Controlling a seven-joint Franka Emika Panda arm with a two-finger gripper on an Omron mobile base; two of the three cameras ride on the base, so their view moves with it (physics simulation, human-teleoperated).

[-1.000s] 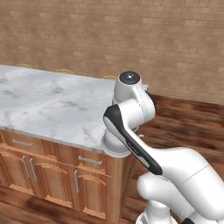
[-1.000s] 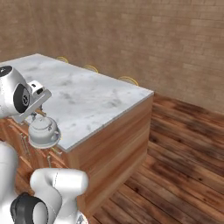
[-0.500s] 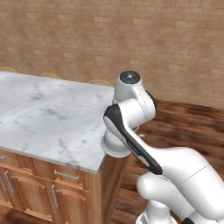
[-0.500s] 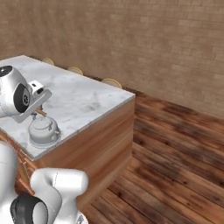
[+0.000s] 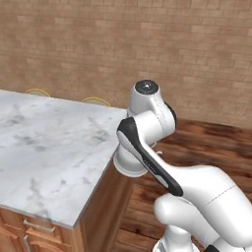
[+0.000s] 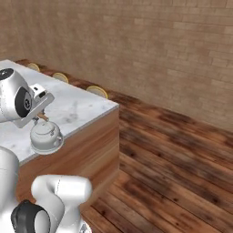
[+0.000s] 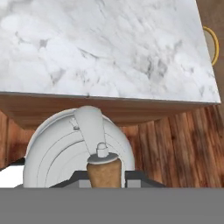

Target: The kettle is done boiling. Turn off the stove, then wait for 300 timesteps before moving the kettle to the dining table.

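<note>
Glossy metal kettle [image 7: 78, 151] w/ wood grip; marble dining table [image 7: 109, 48].

Brick wall [image 6: 150, 50], dark wood-plank floor [image 6: 182, 173] — perhaps yellow stools [image 6: 97, 92] behind.

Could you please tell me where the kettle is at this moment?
The kettle hangs from the hand by its wooden handle bar, at the left of the right base view, just off the near edge of the dining table.

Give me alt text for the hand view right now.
The claw is shut on the brown wooden bar of the kettle, seen from above with its spout pointing ahead. The kettle hangs beside the dining table, whose marble top lies just beyond, over wood flooring.
</note>
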